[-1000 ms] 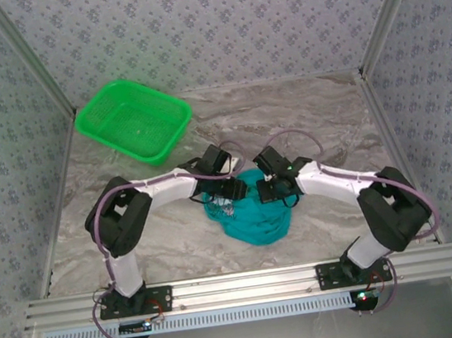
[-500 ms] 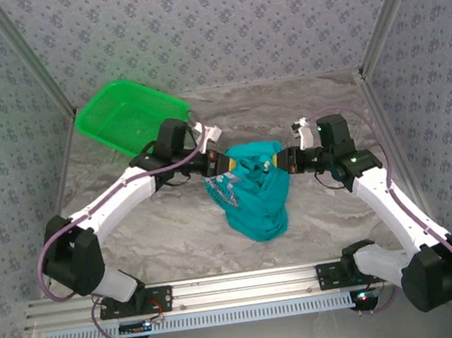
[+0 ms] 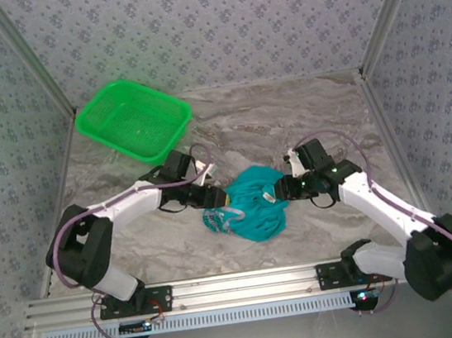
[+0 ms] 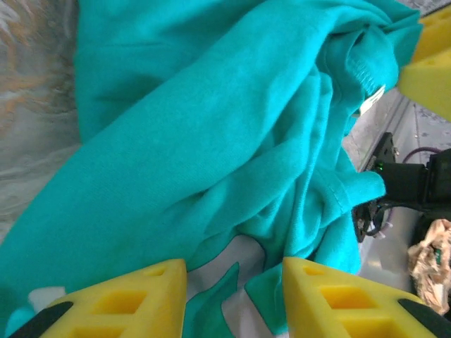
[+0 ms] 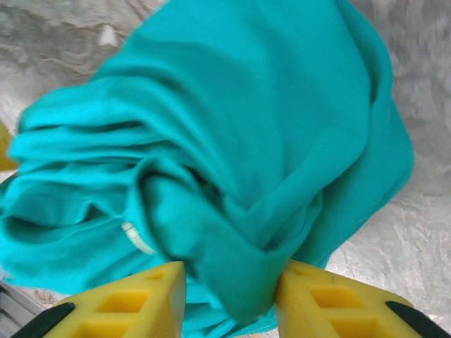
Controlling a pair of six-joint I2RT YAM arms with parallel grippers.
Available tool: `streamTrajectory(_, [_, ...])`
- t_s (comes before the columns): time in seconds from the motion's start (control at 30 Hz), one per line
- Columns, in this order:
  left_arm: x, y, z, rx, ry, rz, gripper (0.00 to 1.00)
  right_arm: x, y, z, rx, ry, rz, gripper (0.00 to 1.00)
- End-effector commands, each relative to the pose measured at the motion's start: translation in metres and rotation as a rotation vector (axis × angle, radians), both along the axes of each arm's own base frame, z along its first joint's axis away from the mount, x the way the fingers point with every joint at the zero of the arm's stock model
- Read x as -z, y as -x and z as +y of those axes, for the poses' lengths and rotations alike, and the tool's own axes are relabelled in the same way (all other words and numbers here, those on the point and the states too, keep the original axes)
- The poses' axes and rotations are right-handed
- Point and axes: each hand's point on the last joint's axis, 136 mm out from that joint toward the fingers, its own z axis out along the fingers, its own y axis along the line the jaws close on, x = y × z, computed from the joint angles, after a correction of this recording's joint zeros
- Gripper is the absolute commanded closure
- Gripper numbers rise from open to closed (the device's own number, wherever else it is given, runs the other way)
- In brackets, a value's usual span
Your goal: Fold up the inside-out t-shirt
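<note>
Cloth of the t-shirt [image 3: 253,213] lies bunched in a heap near the middle of the surface [image 3: 302,113], between the two arms. The left hand [image 3: 217,197] is open over the heap's left edge, by the white print. The right hand [image 3: 283,191] is open around a thick fold at its right edge. Folding well probably calls for drawing both hands apart until the shirt spreads flat. The green basket [image 3: 132,119] sits well apart, far left, blocking nothing.

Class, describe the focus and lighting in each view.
Top external: even, soft light, sharp throughout, with only a faint shadow round the t-shirt. Left wrist: the cloth folds are crisp, while the table behind looks soft. Right wrist: the t-shirt is slightly blurred.
</note>
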Motion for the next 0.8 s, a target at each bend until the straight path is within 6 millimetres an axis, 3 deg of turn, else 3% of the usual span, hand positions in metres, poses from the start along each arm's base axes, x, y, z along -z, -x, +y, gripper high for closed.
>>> streamTrajectory(0.0, [-0.030,-0.009,0.002,0.017,-0.020,-0.134,0.59,-0.021,0.001,-0.007,-0.021,0.135,-0.125,0.57])
streamTrajectory(0.13, [-0.046,0.006,-0.017,0.092,-0.038,-0.203,0.58,-0.022,0.002,0.003,-0.053,0.221,-0.201,0.53])
streamTrajectory(0.27, [-0.055,0.011,-0.035,0.104,-0.051,-0.243,0.55,-0.002,-0.001,0.018,-0.072,0.252,-0.216,0.51])
streamTrajectory(0.37, [-0.046,0.002,-0.042,0.057,-0.095,-0.249,0.51,0.014,-0.017,0.000,0.025,0.372,-0.223,0.51])
streamTrajectory(0.5, [-0.027,-0.002,-0.060,0.050,-0.168,-0.244,0.50,0.018,-0.036,0.000,0.067,0.387,-0.247,0.54])
streamTrajectory(0.53, [-0.022,-0.003,-0.064,0.047,-0.195,-0.247,0.49,0.017,-0.040,-0.002,0.089,0.394,-0.254,0.64])
streamTrajectory(0.57, [-0.016,-0.004,-0.067,0.048,-0.212,-0.245,0.49,0.013,-0.044,-0.006,0.115,0.402,-0.261,0.80])
streamTrajectory(0.63, [-0.006,-0.010,-0.069,0.028,-0.255,-0.244,0.49,0.005,-0.048,-0.009,0.136,0.384,-0.277,0.93])
streamTrajectory(0.7, [0.000,-0.020,-0.066,-0.004,-0.302,-0.258,0.50,-0.005,-0.046,-0.009,0.138,0.342,-0.282,1.00])
streamTrajectory(0.77, [-0.004,-0.028,-0.067,-0.020,-0.317,-0.279,0.55,-0.015,-0.042,-0.008,0.123,0.290,-0.281,1.00])
